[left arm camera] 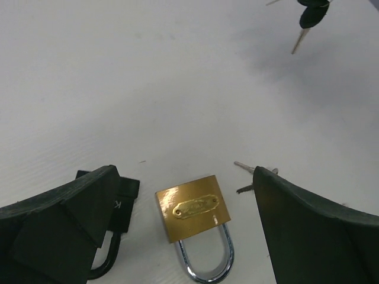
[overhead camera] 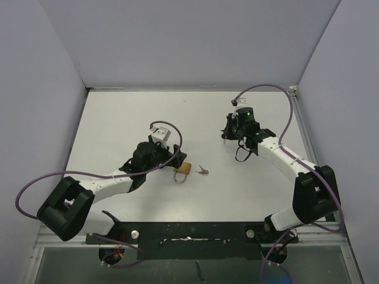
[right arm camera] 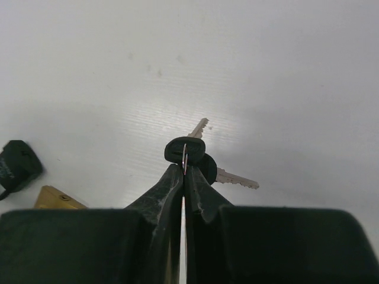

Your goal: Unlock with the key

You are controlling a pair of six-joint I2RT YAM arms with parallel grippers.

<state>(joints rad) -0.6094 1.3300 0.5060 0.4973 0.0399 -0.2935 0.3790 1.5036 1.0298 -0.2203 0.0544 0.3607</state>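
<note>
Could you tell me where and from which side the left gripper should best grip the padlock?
Probably the padlock by its brass body, from above, across the two straight side edges: it lies flat, and the open left gripper straddles it.

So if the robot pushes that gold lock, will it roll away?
Probably not: the padlock lies flat on the table, so it would likely slide. Its brass-looking body and steel loop suggest it's stiff and heavy for its size. The shiny faces may be slippery to pinch.

A bare white table point(overhead camera: 118, 118) stands enclosed by plain grey walls point(overhead camera: 195, 41) on three sides.
</note>
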